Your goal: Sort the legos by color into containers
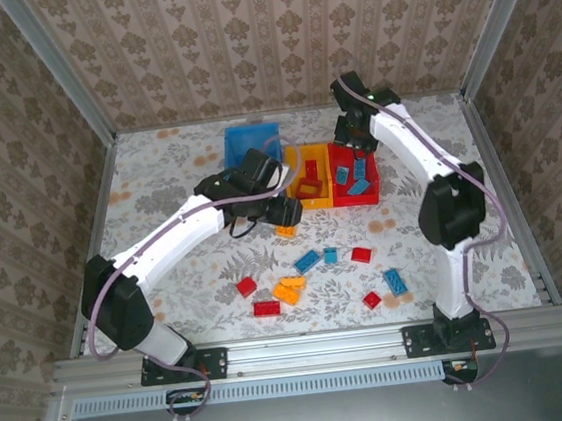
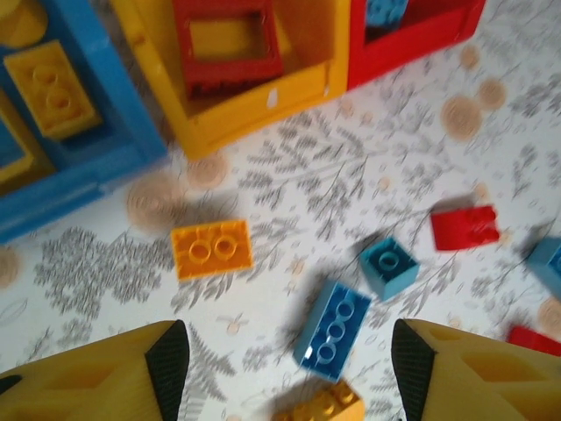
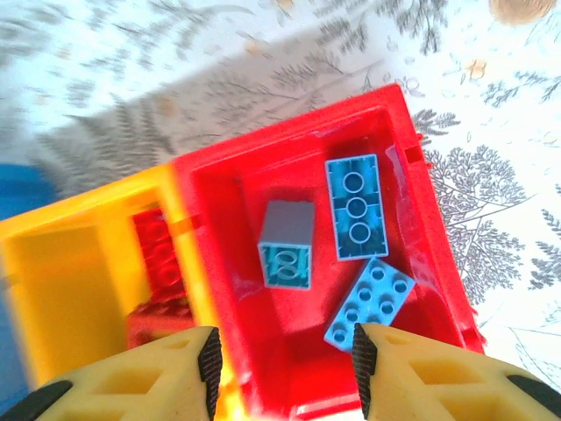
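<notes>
Yellow-fingered and black-padded, the left gripper (image 2: 289, 368) is held open well above the floral-patterned tabletop (image 2: 368, 167), with nothing between its jaws. A long blue plastic brick (image 2: 333, 329) is framed between them at the bottom of the left wrist view, but the orange brick near the bins is judged to be the next pick. The orange flat brick (image 2: 210, 248), a small blue brick (image 2: 390, 266) and a red brick (image 2: 465, 228) are seen loose nearby.

The right gripper (image 3: 285, 368) is likewise held open and empty above the red rectangular plastic bin (image 3: 289, 130), a position suited to dropping bricks in. Three blue bricks (image 3: 355, 206) are gathered in that bin. Red bricks (image 3: 158, 254) are held in the yellow-orange bin (image 3: 70, 289) touching it on the left. In the blue bin (image 2: 123, 96), at the upper left of the left wrist view, yellow bricks (image 2: 53, 88) are stored. Colours are thus grouped, though none is matched to its bin.
</notes>
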You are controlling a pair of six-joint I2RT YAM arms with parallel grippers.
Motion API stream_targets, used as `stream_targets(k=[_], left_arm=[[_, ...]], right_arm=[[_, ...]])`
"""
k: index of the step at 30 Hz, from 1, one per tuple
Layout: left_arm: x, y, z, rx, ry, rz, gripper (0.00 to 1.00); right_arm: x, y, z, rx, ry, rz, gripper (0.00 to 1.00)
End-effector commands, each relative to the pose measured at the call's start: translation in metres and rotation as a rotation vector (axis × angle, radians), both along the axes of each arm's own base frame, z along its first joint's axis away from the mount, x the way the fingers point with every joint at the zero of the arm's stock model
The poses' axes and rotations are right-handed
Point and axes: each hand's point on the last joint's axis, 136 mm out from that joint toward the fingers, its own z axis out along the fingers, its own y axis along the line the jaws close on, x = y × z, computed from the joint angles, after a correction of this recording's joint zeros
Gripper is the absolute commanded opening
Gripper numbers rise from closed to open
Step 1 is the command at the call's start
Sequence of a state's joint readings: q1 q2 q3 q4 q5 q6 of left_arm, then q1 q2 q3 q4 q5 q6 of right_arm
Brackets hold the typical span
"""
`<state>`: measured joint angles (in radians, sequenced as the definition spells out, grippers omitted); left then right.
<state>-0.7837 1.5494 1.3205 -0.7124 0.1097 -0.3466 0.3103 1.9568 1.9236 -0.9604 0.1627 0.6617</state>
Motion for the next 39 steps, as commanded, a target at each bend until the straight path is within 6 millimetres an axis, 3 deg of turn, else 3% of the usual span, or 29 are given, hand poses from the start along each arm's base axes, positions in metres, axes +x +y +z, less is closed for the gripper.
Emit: stream_targets(k=[1, 4, 7, 10, 13, 19, 24, 30, 35, 39], left_arm=[[-0.011, 0.026, -0.025, 0.09, 0.075, 0.067, 0.69], [0.001, 0.034, -0.042, 0.095, 0.177, 0.283, 0.7], [0.013, 0.025, -0.051, 0.088, 0.264, 0.452, 0.7], [0.017, 0.022, -0.064, 0.094, 0.35, 0.623, 0.7], [0.018, 0.015, -0.076, 0.033, 0.394, 0.77, 0.72], [0.032, 0.01, -0.087, -0.076, 0.401, 0.999, 0.83], [0.035, 0.005, -0.109, -0.115, 0.491, 1.154, 0.84], [0.03, 0.006, -0.134, -0.148, 0.544, 1.27, 0.79], [0.042, 0.003, -0.142, -0.174, 0.507, 1.283, 0.73], [0.043, 0.002, -0.148, -0.171, 0.498, 1.283, 0.6]], right_arm=[[-0.024, 0.027, 0.044, 0.071, -0.155, 0.184, 0.52], [-0.064, 0.062, 0.041, 0.208, -0.202, 0.407, 0.61], [-0.114, 0.083, 0.024, 0.341, -0.176, 0.574, 0.66], [-0.155, 0.085, 0.016, 0.357, -0.164, 0.667, 0.72], [-0.176, 0.081, 0.008, 0.365, -0.14, 0.69, 0.74], [-0.191, 0.078, 0.007, 0.374, -0.126, 0.704, 0.75], [-0.194, 0.079, 0.012, 0.396, -0.134, 0.706, 0.75], [-0.197, 0.079, 0.017, 0.401, -0.147, 0.712, 0.75], [-0.199, 0.078, 0.016, 0.402, -0.143, 0.709, 0.75], [-0.201, 0.078, 0.013, 0.403, -0.135, 0.704, 0.75]])
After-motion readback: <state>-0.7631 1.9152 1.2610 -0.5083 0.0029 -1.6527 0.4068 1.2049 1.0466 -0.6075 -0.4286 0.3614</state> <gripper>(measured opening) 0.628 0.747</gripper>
